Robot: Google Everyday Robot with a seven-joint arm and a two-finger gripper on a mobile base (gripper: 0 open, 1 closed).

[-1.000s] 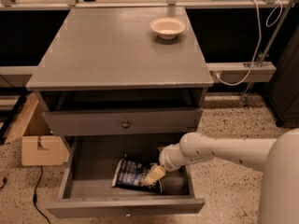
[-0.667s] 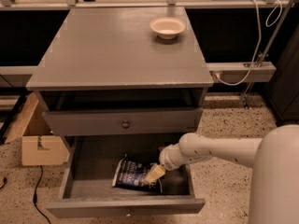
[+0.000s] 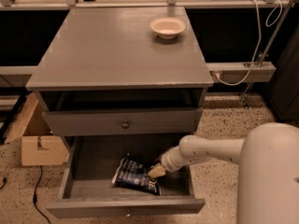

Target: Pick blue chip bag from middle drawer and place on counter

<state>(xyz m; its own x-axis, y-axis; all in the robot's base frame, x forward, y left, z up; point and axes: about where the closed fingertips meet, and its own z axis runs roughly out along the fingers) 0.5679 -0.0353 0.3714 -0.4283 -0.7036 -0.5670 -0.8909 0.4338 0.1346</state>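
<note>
The middle drawer is pulled open at the bottom of the grey cabinet. The blue chip bag, dark navy with white lettering, lies on the drawer floor near its front. My gripper reaches into the drawer from the right on a white arm and sits at the bag's right end, touching it. The counter is the flat grey top of the cabinet, above the drawers.
A white bowl stands at the back right of the counter. The drawer front above is closed, with a dark knob. A cardboard box sits on the floor to the left. Cables and a grey rail are at the right.
The arm's near body fills more of the lower right. The gripper stays at the bag's right end; the bag has shifted slightly.
</note>
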